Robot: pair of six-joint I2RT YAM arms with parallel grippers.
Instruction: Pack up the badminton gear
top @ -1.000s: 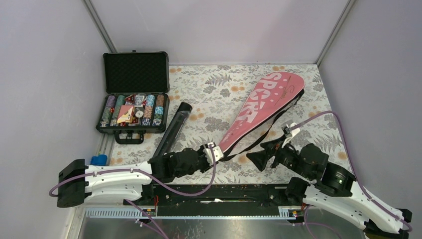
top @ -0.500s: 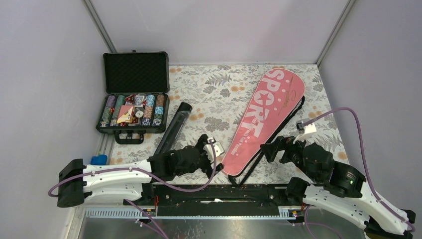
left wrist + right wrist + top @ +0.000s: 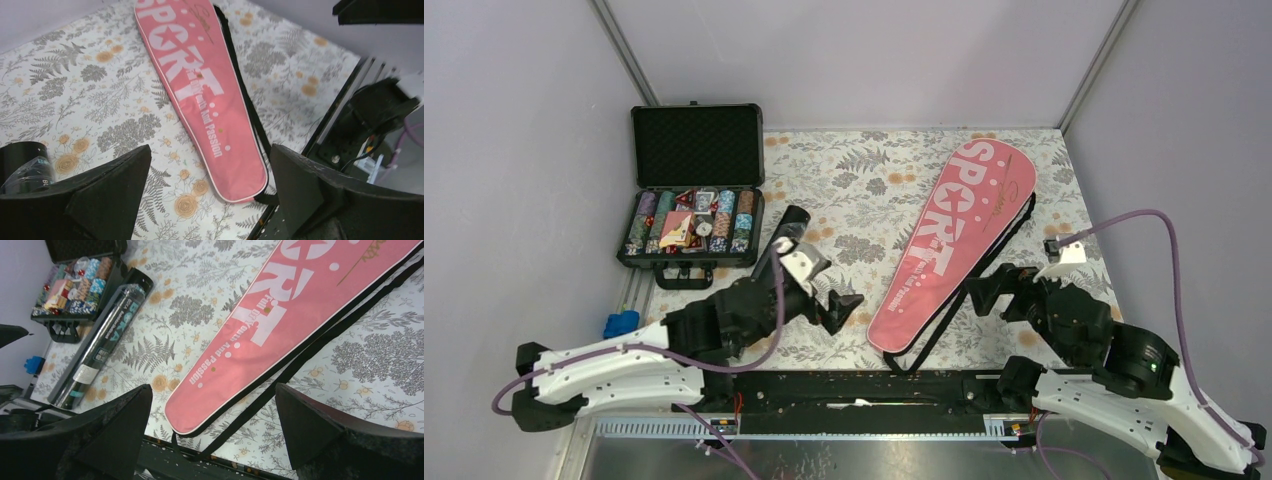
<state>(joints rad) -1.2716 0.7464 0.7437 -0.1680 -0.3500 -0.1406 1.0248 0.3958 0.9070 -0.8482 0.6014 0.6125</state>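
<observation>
A: left claw (image 3: 210,165)?
B: jaws spread wide, nothing in them; hangs above the worktop (image 3: 864,190), just left of the narrow end of the pink SPORT bag (image 3: 954,240)
A: right claw (image 3: 212,410)?
B: same; fully spread, empty; just right of the bag's lower half, near its black strap (image 3: 939,327)
A: bag position?
B: flat on the worktop, centre-right, diagonal; wide end toward the far right corner, narrow end near the arm bases; contents can't be told
A: tube?
B: black tube (image 3: 100,350) lies left of the bag, beside the poker chip case (image 3: 692,225); mostly hidden from above; blue block (image 3: 620,323) at the near-left edge
</observation>
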